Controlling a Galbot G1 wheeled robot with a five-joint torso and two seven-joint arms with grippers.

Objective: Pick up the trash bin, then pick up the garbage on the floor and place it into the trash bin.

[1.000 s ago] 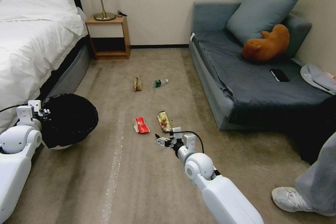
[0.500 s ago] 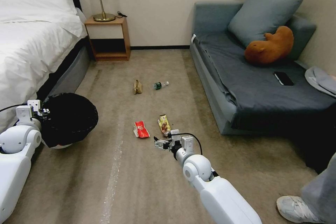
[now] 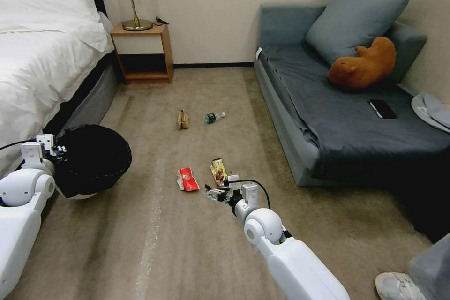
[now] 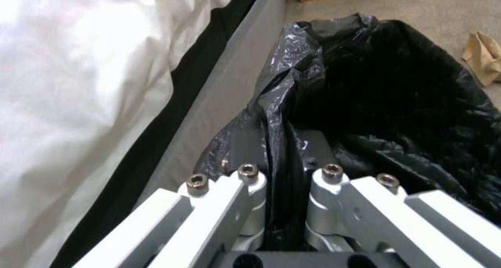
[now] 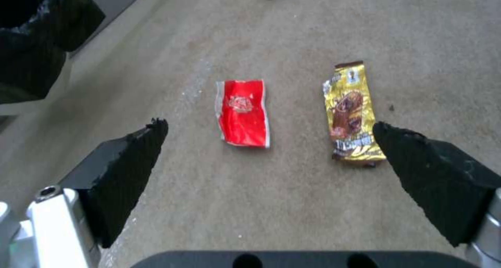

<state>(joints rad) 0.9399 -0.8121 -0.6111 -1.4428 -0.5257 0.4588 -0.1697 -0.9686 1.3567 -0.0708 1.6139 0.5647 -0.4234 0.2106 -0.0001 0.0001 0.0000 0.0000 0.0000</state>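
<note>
The trash bin [image 3: 93, 159], white with a black bag over its rim, hangs just off the floor [image 3: 197, 243] beside the bed. My left gripper [image 3: 55, 150] is shut on its rim, and in the left wrist view the fingers [image 4: 250, 182] pinch a fold of the bag [image 4: 391, 103]. Garbage lies on the carpet: a red wrapper [image 3: 187, 179], a yellow-brown wrapper [image 3: 218, 171], a tan paper bag [image 3: 183, 119] and a small bottle [image 3: 214, 116]. My right gripper [image 3: 209, 192] hovers open just short of the two wrappers, with the red one [image 5: 242, 111] between its fingertips [image 5: 151, 133] and the yellow one [image 5: 352, 111] by the other pad.
A white bed [image 3: 42, 56] runs along the left. A wooden nightstand [image 3: 143, 51] with a lamp stands at the back wall. A grey sofa [image 3: 337, 117] on the right holds a plush toy and a black phone [image 3: 382, 108]. A person's shoe [image 3: 398, 286] is at the lower right.
The whole head view has shifted down, so the camera has moved. The right gripper now sits nearer the two wrappers. The left gripper still holds the bin in the same place.
</note>
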